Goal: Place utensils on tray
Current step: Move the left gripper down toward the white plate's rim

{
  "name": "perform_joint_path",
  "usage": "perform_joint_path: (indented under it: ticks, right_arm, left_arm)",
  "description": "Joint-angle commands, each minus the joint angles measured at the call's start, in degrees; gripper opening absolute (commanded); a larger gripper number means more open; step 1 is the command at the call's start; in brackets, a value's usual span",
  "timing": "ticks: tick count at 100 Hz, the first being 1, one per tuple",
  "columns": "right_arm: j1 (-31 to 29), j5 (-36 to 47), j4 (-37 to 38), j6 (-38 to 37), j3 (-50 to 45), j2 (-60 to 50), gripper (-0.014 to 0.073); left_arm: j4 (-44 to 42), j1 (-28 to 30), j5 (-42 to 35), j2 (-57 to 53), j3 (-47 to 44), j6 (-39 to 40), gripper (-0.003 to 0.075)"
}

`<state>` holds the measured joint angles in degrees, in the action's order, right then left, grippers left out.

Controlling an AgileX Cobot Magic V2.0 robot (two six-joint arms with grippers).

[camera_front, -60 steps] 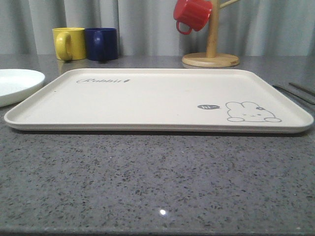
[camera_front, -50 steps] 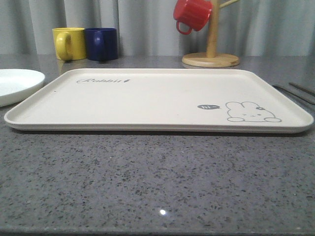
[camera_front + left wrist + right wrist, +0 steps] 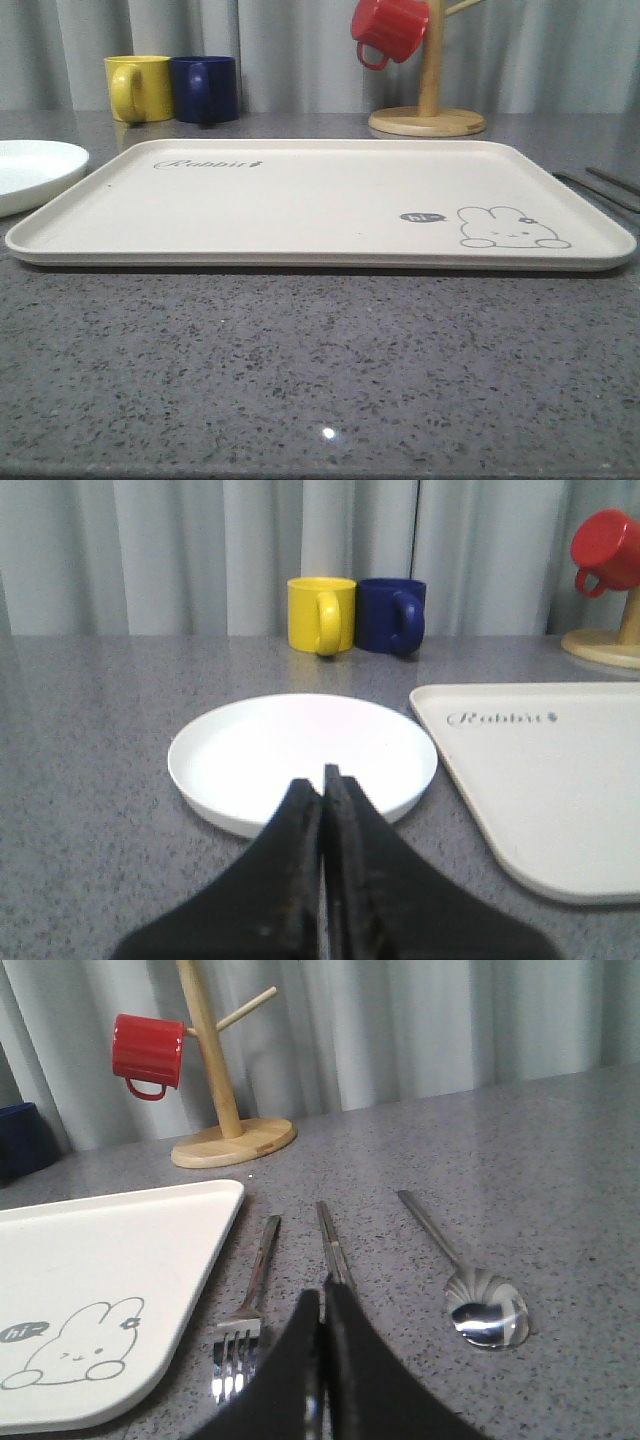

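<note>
The cream tray with its rabbit drawing lies in the middle of the grey table. The white plate sits on the table just left of the tray. My left gripper hovers shut over the plate's near rim, holding nothing. To the right of the tray lie the fork, the knife and the spoon, side by side. My right gripper is shut above the near end of the knife. In the front view, thin utensil handles show at the right edge and the plate at the left edge.
A yellow mug and a blue mug stand at the back left. A red mug hangs on a wooden mug stand at the back right. Curtains close off the far side. Bare table stretches in front of the tray.
</note>
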<state>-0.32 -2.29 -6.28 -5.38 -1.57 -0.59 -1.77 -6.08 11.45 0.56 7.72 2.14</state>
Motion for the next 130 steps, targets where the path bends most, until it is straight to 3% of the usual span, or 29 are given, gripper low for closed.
perform_joint_path:
  ticks: [1, 41, 58, 86, 98, 117, 130]
  right_arm:
    - [-0.27, 4.05, 0.16, 0.65, 1.02, -1.28, -0.0068]
    - [-0.27, 4.05, 0.16, 0.65, 1.02, -1.28, -0.0068]
    - [-0.27, 4.05, 0.16, 0.65, 1.02, -1.28, -0.0068]
    - [-0.27, 4.05, 0.16, 0.65, 1.02, -1.28, -0.0068]
    - [-0.27, 4.05, 0.16, 0.65, 1.02, -1.28, -0.0068]
    - [-0.27, 4.05, 0.16, 0.65, 1.02, -1.28, -0.0068]
    - [-0.27, 4.05, 0.16, 0.65, 1.02, -1.28, -0.0068]
  left_arm:
    - [0.40, 0.02, 0.65, 3.65, 7.71, 0.41, -0.0018]
    - [-2.80, 0.02, 30.17, 33.03, 40.13, 0.41, -0.0018]
    - [-2.96, 0.02, 32.11, 43.03, 45.69, 0.41, -0.0018]
    - [-2.96, 0.02, 34.19, 51.60, 45.80, 0.29, -0.0006]
    - [-2.96, 0.02, 35.30, 52.41, 45.80, 0.29, 0.0107]
    - [-2.96, 0.02, 35.30, 52.47, 45.80, 0.29, 0.0442]
    - [-3.11, 0.02, 34.80, 52.47, 45.80, 0.29, 0.0484]
